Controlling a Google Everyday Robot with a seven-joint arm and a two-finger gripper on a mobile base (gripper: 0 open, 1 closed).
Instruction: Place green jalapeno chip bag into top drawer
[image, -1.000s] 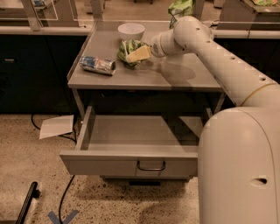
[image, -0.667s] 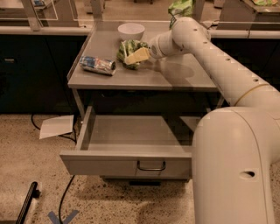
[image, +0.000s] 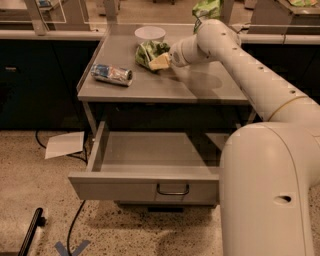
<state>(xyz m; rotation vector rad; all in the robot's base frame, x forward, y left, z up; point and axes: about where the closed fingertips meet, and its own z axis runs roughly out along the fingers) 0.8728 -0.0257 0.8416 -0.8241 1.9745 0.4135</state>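
Table top (image: 200, 85): smooth grey metal with a matt, faintly sheened finish. Top drawer (image: 145, 185): the same flat grey sheet metal, matt on front panel and floor, with a dark handle (image: 173, 190). Green jalapeno chip bag (image: 149, 51): crumpled foil, glossy, with pale streaks. Blue-silver can (image: 111, 74): uncrushed, shiny and metallic. Bowl (image: 150, 33): smooth, white. Arm (image: 250, 75): smooth cream plastic shell, satin in finish; its gripper (image: 160, 62), pale tan and matt, sits at the rear of the table top against the bag. Paper sheet (image: 64, 145): matt white. Floor (image: 30, 200): speckled, stone-like.
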